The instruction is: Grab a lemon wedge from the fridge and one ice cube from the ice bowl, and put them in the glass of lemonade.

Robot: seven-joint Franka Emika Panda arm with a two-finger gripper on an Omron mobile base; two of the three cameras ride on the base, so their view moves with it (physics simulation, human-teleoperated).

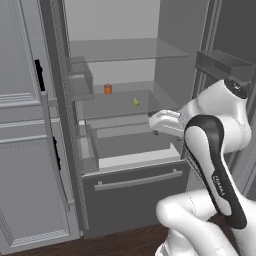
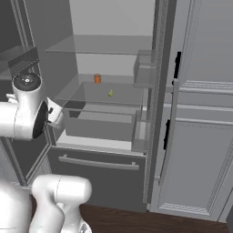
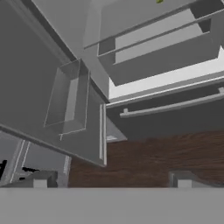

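So the fridge [image 1: 135, 186] is open, and the lemon wedge [image 1: 135, 102] sits mid-frame on the glass shelf [image 1: 115, 105], up-left of the hand [image 1: 159, 121]. Hand looks empty, fingers apart.

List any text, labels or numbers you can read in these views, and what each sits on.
Small pale lettering on the arm's dark joint cover: too blurred to read.
Orange can on the fridge shelf: no legible label.
No other writing is legible.
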